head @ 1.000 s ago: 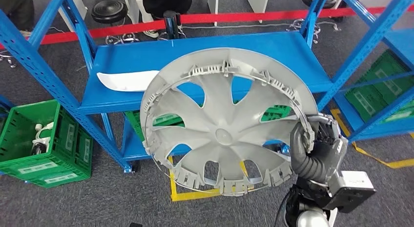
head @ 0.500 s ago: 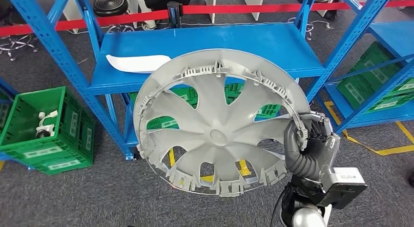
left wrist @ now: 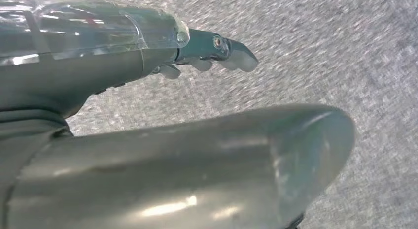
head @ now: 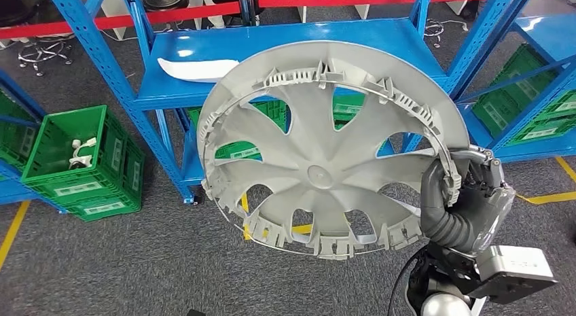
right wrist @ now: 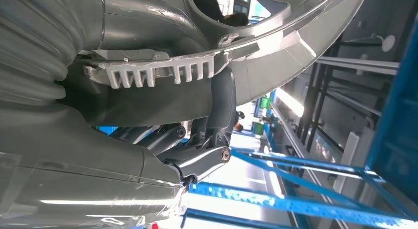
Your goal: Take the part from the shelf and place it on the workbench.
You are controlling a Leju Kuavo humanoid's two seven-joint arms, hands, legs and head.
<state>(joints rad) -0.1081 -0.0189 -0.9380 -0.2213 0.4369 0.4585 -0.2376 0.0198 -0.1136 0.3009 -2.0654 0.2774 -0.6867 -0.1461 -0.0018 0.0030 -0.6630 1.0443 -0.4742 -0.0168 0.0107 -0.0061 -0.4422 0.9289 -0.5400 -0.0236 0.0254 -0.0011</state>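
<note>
A large silver wheel cover (head: pixel 326 153) with several spokes fills the middle of the head view, its ribbed inner side toward me, tilted in the air in front of the blue shelf (head: pixel 285 54). My right hand (head: pixel 462 194) grips its rim at the lower right edge. In the right wrist view the dark fingers (right wrist: pixel 222 106) wrap over the clip-toothed rim of the wheel cover (right wrist: pixel 276 51). My left hand (left wrist: pixel 212 47) hangs over grey carpet with nothing in it, fingers extended.
A white flat piece (head: pixel 193 70) lies on the blue shelf top. A green crate (head: pixel 81 163) with a white part stands on the floor at the left, more green crates (head: pixel 536 112) at the right. A red barrier tape (head: pixel 326 0) runs behind. Yellow floor lines cross the carpet.
The whole view has shifted as the camera moved; the shelf now sits higher and farther. The wheel cover stays in my right hand, now a little right and higher in the picture.
</note>
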